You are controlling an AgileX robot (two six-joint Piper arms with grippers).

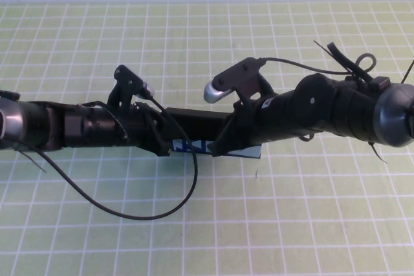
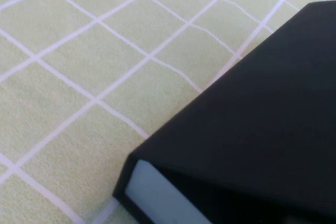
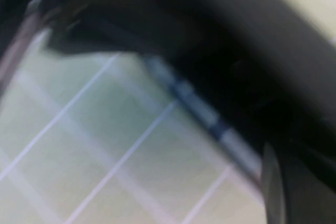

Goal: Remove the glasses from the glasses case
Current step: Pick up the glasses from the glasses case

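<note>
The glasses case (image 1: 197, 119), a matte black box with a white and blue printed front panel (image 1: 193, 146), lies at the middle of the table between my two arms. My left gripper (image 1: 154, 139) is at its left end, and in the left wrist view the black case (image 2: 252, 119) fills the near corner. My right gripper (image 1: 224, 141) is shut low at the case's front right, beside the printed panel. In the blurred right wrist view one dark finger (image 3: 273, 192) shows next to the case's printed edge (image 3: 210, 119). The glasses are hidden.
A green mat with a white grid (image 1: 291, 211) covers the table. A black cable (image 1: 129, 214) loops from the left arm over the mat in front of the case. A pale wall runs along the far edge.
</note>
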